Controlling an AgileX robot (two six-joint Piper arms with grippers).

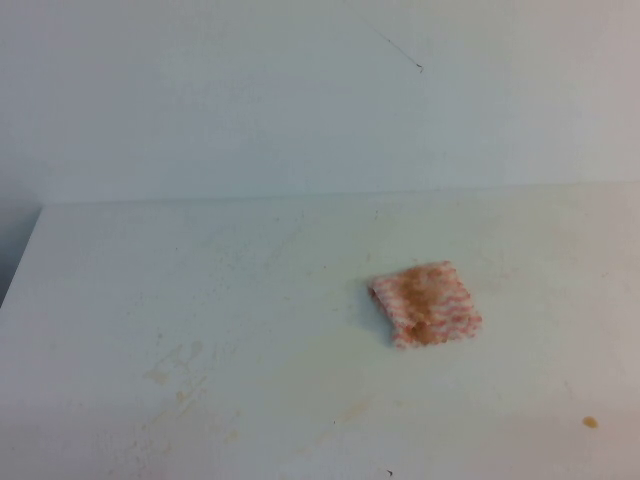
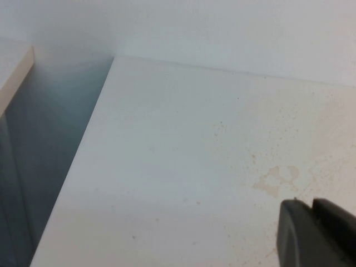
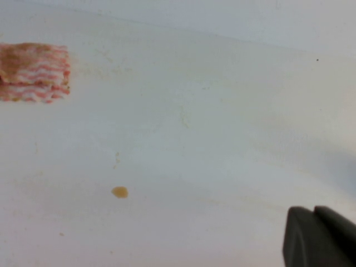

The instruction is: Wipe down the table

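Lying askew: cloth [image 1: 426,303]; left gripper [image 2: 309,203], right gripper [image 3: 311,211] aloft.

Plain pale wall [image 1: 300,90], bluish white, one thin dark scratch [image 1: 400,55] high toward the right. White surface [image 1: 200,270] butts against it along a straight far edge. Off the surface's left edge, a shadowed gap [image 2: 50,167]; beyond the gap, corner of a pale ledge [image 2: 14,69]. Light soft and even throughout

White smudged table [image 1: 250,300] with a soiled striped cloth [image 1: 425,303], brown drop [image 1: 591,422]
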